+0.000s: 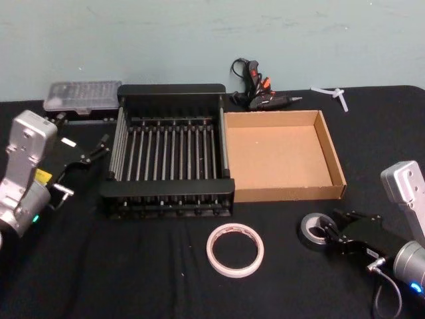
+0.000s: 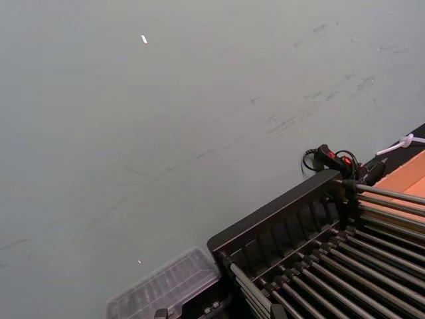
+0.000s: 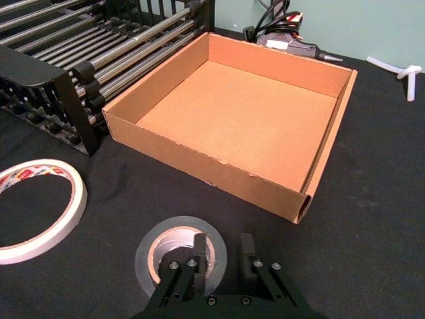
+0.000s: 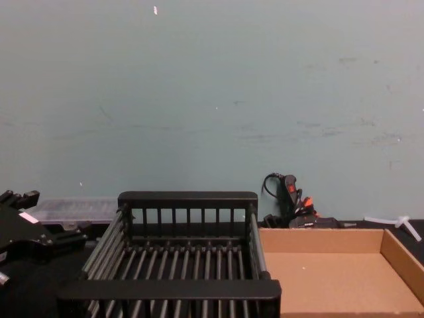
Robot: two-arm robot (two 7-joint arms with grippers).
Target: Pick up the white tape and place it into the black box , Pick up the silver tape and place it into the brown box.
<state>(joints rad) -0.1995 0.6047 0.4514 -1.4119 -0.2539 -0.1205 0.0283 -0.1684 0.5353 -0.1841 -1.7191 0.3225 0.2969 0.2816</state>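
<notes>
Your right gripper (image 3: 220, 256) was low over the silver tape (image 3: 180, 249), one finger down in the hollow core, the other just outside the wall, i.e. jaws spread across the ring wall, not clamped yet by the look of it. Roll lay flat on the black cloth (image 1: 133, 279), axis vertical, near side of the brown box (image 1: 335, 159) w/ the box straight ahead of the gripper, so the R arm was clearly the nearer one.

White tape (image 1: 235, 249) lay flat in front of the black box (image 1: 169, 193), between the two arms.

Left gripper (image 1: 93, 154) hung beside the crate's left wall, fingers apart, holding nothing.

Materials:
- silver roll: thick, dull grey, pale core
- white ring: thin, red print
- crate: rigid bars
- tray: plain cardboard, low walls
</notes>
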